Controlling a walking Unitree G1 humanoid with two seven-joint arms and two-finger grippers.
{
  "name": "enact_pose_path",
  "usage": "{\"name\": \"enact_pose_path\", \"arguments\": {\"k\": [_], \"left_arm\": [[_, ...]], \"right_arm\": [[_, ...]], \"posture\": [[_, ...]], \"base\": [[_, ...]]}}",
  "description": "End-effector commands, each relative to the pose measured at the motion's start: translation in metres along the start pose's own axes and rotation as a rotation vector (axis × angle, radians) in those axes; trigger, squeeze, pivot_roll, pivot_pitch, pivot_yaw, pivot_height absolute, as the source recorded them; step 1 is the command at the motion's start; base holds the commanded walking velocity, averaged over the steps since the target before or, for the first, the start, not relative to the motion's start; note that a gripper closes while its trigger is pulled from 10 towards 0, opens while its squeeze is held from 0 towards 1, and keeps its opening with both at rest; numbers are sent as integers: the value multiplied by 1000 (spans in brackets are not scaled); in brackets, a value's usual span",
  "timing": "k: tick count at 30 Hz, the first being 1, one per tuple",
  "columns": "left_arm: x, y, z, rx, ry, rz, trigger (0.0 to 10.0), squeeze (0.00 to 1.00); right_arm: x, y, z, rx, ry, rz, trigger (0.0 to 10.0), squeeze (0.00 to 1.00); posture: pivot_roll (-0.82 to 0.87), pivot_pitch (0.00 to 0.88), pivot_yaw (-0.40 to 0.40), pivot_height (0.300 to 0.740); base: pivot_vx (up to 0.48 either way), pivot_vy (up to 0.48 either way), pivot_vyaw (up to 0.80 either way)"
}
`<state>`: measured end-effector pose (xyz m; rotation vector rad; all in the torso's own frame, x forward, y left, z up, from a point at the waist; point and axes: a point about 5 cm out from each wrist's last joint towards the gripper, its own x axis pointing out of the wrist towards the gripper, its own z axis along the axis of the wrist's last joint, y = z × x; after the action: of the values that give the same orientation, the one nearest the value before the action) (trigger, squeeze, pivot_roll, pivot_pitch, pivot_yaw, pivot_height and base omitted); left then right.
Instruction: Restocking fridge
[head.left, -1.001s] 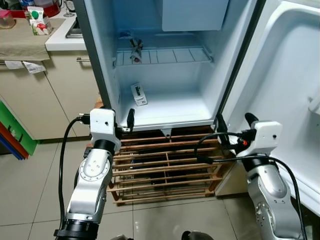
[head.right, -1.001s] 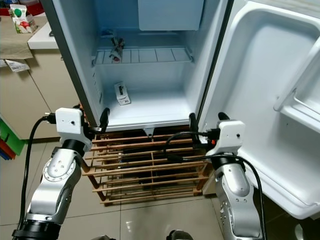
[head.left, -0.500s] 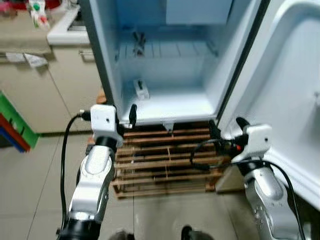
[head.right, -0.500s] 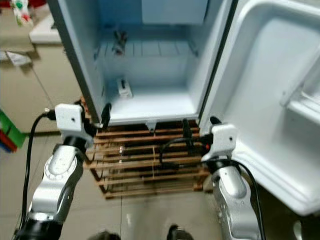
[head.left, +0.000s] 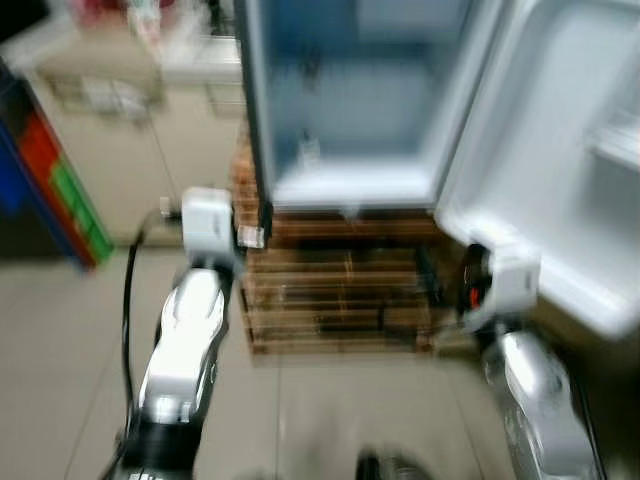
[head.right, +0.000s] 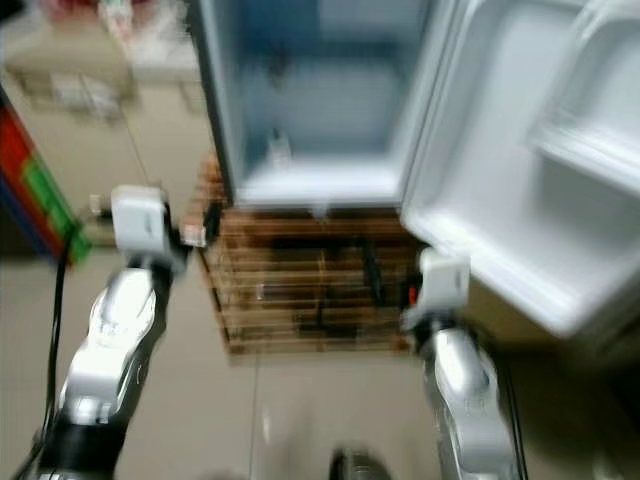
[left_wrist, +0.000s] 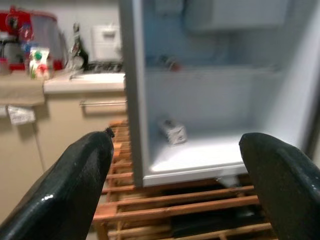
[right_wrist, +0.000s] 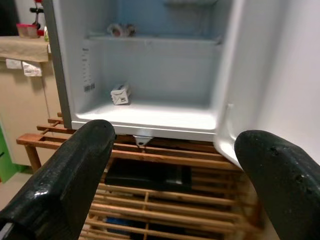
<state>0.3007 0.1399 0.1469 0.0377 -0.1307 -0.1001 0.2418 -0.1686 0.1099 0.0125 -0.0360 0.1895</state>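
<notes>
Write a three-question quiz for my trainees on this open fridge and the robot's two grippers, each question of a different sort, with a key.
1. True or false: the left gripper is shut on a carton.
2. Where does the small carton lie?
A. on the fridge floor
B. on the wooden rack
C. in the door shelf
3. Fill in: the fridge stands on a slatted ______ rack.

Key
1. False: the left gripper is open and holds nothing, as is the right gripper.
2. A: on the fridge floor, near the wall on the robot's left.
3. wooden
</notes>
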Motion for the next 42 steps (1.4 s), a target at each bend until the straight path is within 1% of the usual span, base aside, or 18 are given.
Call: {"name": "enact_pose_path", "arguments": {"k": [1, 7, 22, 30, 32, 34, 36, 37, 38, 39, 40, 42], "left_arm": [[2, -2, 1, -14, -5, -17, 10000, 0], [3, -3, 1, -27, -6, -17, 10000, 0], [7, -5, -1, -40, -4, -22, 10000, 0], [7, -6, -2, -45, -1, -15, 10000, 0], [8, -3, -4, -70, 8, -1, 10000, 0], [8, 0, -8, -65, 22, 10, 10000, 0], [8, 0, -8, -65, 22, 10, 10000, 0], [7, 3, -13, -63, 45, 23, 10000, 0], [7, 5, -18, -68, 71, 35, 10000, 0], [6, 6, -21, -71, 89, 43, 10000, 0], [6, 9, -29, -83, 127, 60, 10000, 0], [5, 14, -39, -94, 186, 89, 10000, 0]], "right_arm": [[3, 0, 7, -22, -26, 4, 10000, 153], [1, 1, 6, -24, -22, 1, 10000, 153], [1, 2, 3, -32, -17, 8, 10000, 153], [-6, 1, -1, -42, -1, 15, 10000, 157], [-16, 1, -9, -63, 41, 57, 10000, 157], [-34, 0, -21, -64, 110, 91, 10000, 157], [-34, 0, -21, -64, 110, 91, 10000, 157], [-50, -1, -34, -75, 174, 112, 10000, 157], [-59, -5, -44, -75, 230, 118, 10000, 153], [-66, -7, -51, -75, 266, 121, 10000, 153], [-73, -12, -63, -85, 339, 129, 10000, 149], [-82, -19, -78, -106, 427, 140, 10000, 149]], "posture": [[-143, 0, 37, 740], [-151, 0, 43, 740], [-150, 0, 45, 740], [-162, 0, 50, 740], [-162, 0, 46, 740], [-162, 0, 46, 740], [-162, 0, 46, 740], [-165, 0, 42, 740], [-171, 0, 41, 740], [-171, 0, 41, 740], [-180, 0, 42, 740], [-180, 0, 42, 740]], "base": [[0, -401, 0], [0, -418, 0], [267, -396, 0], [271, -392, 0], [0, 0, 0], [0, 0, 0], [0, 0, 0], [0, 0, 0], [0, 0, 0], [0, 0, 0], [0, 0, 0], [0, 0, 0]]}}
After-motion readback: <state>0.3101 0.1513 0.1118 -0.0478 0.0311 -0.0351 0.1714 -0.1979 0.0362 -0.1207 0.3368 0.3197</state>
